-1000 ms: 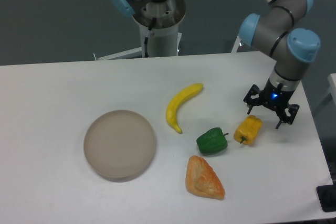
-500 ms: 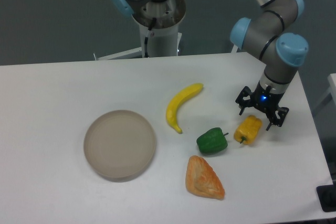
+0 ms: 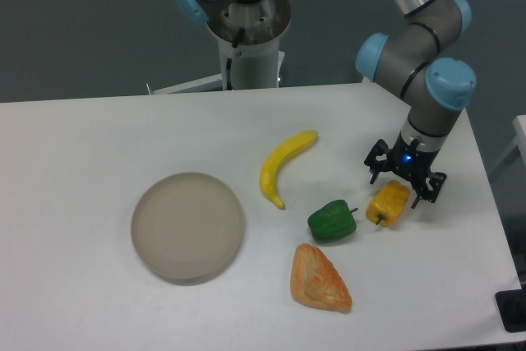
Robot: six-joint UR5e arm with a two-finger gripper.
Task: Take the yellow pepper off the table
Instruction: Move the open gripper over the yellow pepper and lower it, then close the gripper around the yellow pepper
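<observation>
The yellow pepper [image 3: 389, 204] lies on the white table [image 3: 99, 137] at the right, next to a green pepper. My gripper [image 3: 400, 187] is open and hangs right over the yellow pepper's far end, its dark fingers spread to either side of it. Whether the fingers touch the pepper cannot be told. The pepper's upper end is not hidden by the gripper.
A green pepper [image 3: 332, 221] lies just left of the yellow one. A yellow banana [image 3: 283, 164] lies at the centre, an orange-tan pastry [image 3: 319, 279] near the front, and a round grey plate [image 3: 188, 226] at the left. The table's right edge is close to the gripper.
My gripper has moved left and slightly towards the yellow pepper, from beside its right end to right over it. The objects have not moved.
</observation>
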